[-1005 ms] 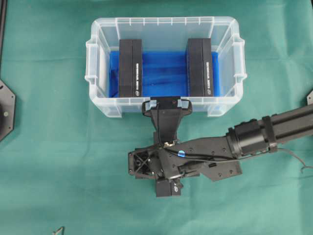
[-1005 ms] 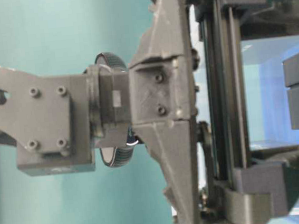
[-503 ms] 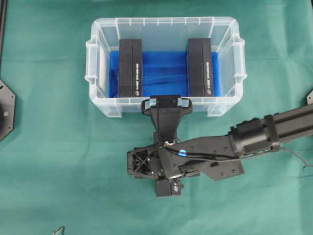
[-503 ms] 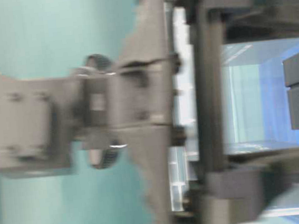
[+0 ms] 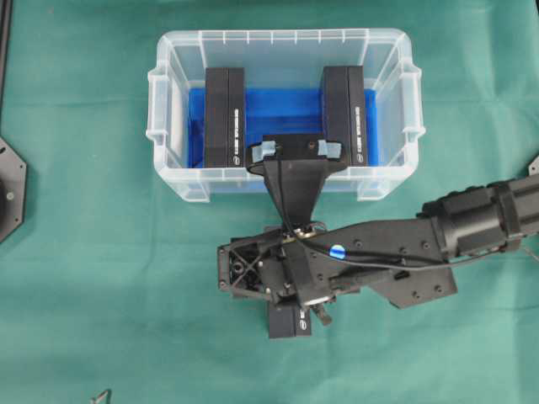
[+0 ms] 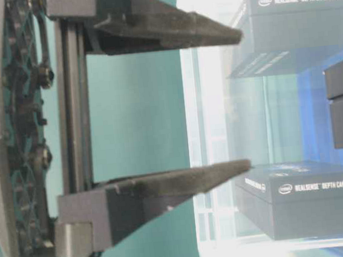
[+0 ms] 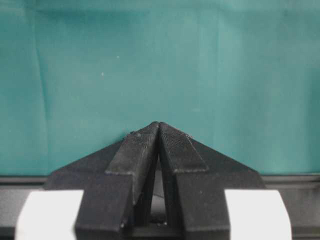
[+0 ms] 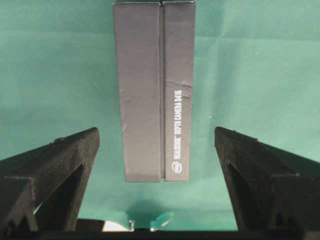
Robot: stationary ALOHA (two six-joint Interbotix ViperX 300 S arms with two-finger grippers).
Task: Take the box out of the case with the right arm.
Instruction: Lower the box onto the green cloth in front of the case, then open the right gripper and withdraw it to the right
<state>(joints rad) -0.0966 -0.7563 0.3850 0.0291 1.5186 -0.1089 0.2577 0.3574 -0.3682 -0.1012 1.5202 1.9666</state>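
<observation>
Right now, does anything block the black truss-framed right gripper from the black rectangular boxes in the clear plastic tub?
Nothing visible does. The tub has no lid; the open right gripper hangs in front of it, above the box on the table.

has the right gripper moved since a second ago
Yes. In the overhead view the right gripper has gone up, still in front of the case's near wall.
</observation>
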